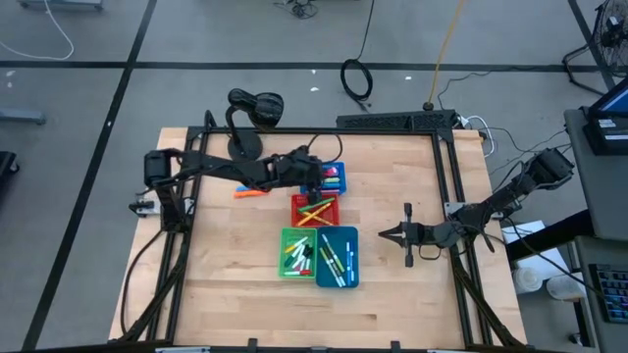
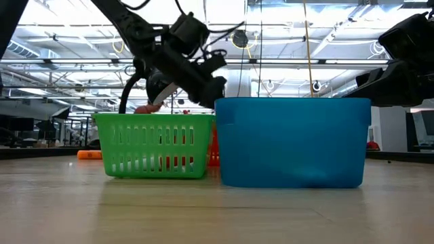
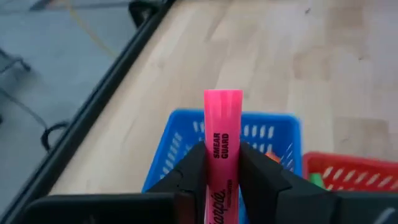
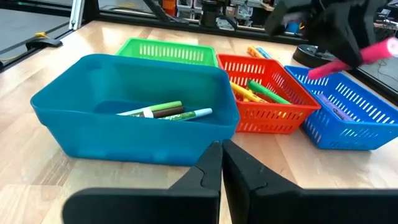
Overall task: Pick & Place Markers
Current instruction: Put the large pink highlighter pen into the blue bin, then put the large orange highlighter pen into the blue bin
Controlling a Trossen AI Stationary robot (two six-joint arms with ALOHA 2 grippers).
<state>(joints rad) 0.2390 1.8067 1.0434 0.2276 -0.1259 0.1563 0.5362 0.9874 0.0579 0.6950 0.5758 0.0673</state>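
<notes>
The pink plastic highlighter (image 3: pixel 222 134) with black "SMEAR GUARD" lettering is clamped between the two dark fingers of the left gripper (image 3: pixel 222 171), held above the table over the blue slotted plastic basket (image 3: pixel 273 134). In the right wrist view the highlighter (image 4: pixel 367 55) hangs over that basket's far end, tilted, with both ends projecting beyond the fingers.

The red slotted basket (image 1: pixel 316 208) touches the blue one and already holds yellow, orange and green markers (image 4: pixel 258 88). The green slotted basket (image 1: pixel 296 253) and the teal solid-walled tub (image 1: pixel 339 257) sit beyond it, each with markers inside. One orange marker (image 1: pixel 249 192) lies loose on the wooden table (image 1: pixel 226 284), just beside the left arm.

The right gripper (image 1: pixel 400 234) waits well apart from the bins, fingers pressed together, empty.

Risks, as judged:
- The highlighter is gripped low on its barrel; a smooth round body could pivot or slip in the fingers.
- If it is let go while tilted, one end may catch the basket rim and the highlighter could bounce out onto the table.
- The red basket is adjacent; a small sideways error would drop it in the wrong bin.
- A low descent could nudge the light basket.
</notes>
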